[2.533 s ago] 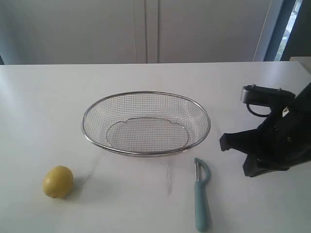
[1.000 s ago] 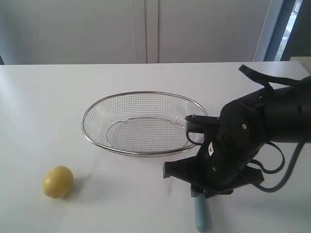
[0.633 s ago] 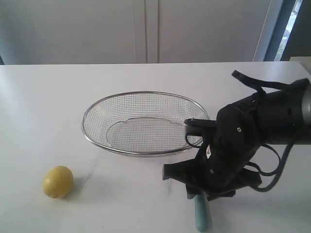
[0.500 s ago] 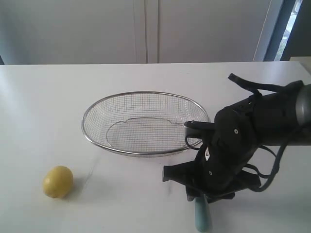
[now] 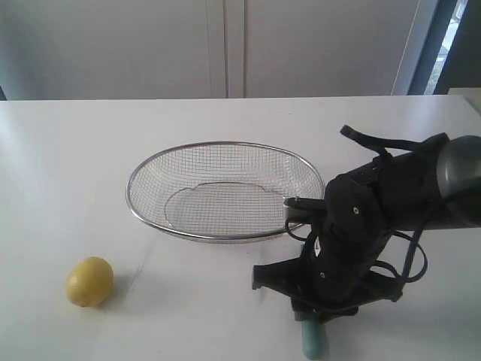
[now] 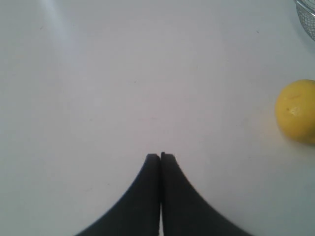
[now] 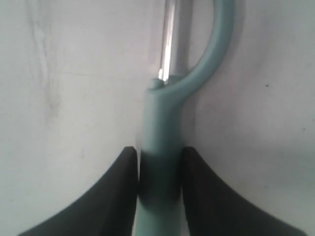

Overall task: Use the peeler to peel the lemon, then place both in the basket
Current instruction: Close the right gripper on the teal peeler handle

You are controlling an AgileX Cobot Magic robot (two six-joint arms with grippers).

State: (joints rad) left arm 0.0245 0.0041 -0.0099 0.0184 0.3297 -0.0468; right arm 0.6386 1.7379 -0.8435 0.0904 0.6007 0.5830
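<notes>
Now that the right gripper has come down, its jaws hug the peeler by its handle, on the table by the basket. The left gripper is shut and empty, and the lemon waits unpeeled.

Bright daylight; soft shadow by lemon

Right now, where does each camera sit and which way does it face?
Exterior: off the arms, facing across the table toward the wall; shows basket, lemon, right arm over the peeler.
Left wrist: arm-mounted, looking down at the table past the shut left pincer; lemon beside.
Right wrist: arm-mounted, close above the peeler, right pincer clamping its handle.
Shared: exterior and left wrist, the lemon; exterior and right wrist, the peeler.
</notes>
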